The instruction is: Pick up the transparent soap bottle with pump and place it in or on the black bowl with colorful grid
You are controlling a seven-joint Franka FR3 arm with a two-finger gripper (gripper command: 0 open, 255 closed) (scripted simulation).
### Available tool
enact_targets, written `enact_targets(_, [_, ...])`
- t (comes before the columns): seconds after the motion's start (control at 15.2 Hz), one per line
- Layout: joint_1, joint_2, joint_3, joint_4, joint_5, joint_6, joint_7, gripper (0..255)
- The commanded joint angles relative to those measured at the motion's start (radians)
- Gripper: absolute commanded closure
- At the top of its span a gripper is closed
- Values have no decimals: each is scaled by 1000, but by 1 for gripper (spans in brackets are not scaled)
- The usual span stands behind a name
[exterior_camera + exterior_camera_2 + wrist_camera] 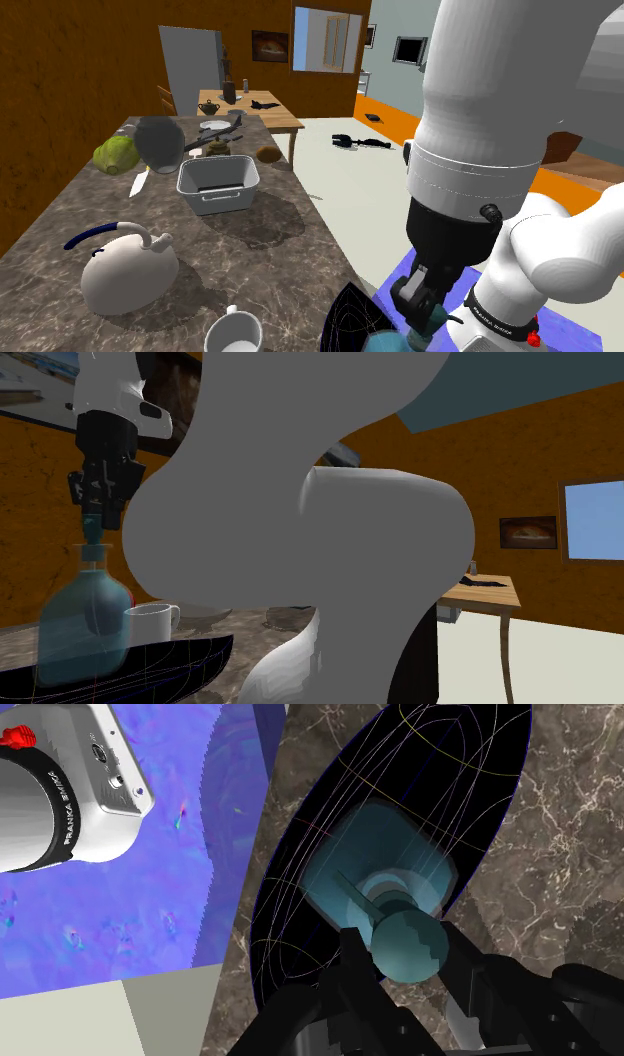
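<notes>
Counter (pixel 290 235): dark brown marbled stone.
Middle: grey rectangular tub (pixel 218 184).
7 o'clock of tub: white kettle (pixel 128 275), blue handle.
6 o'clock: white mug (pixel 232 332).
5 o'clock: black grid-lined bowl (pixel 350 318), at counter's edge.
10 o'clock: green cabbage (pixel 117 154), with a knife (pixel 140 182) beside it.

Teal see-through soap bottle (pixel 370 854), black bowl (pixel 470 774) with thin coloured gridlines, brown white-veined marbled countertop (pixel 570 824).
</notes>
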Motion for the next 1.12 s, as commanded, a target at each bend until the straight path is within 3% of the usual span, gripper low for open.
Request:
enact_targets(0.0, [0,0,0,0,0,0,0,0])
enact_targets(0.33, [0,0,0,0,0,0,0,0])
enact_targets(0.59, [-21,34,-33,139,-38,-107,16,0])
enact_targets(1.06, [-21,34,-33,139,-38,-107,16,0])
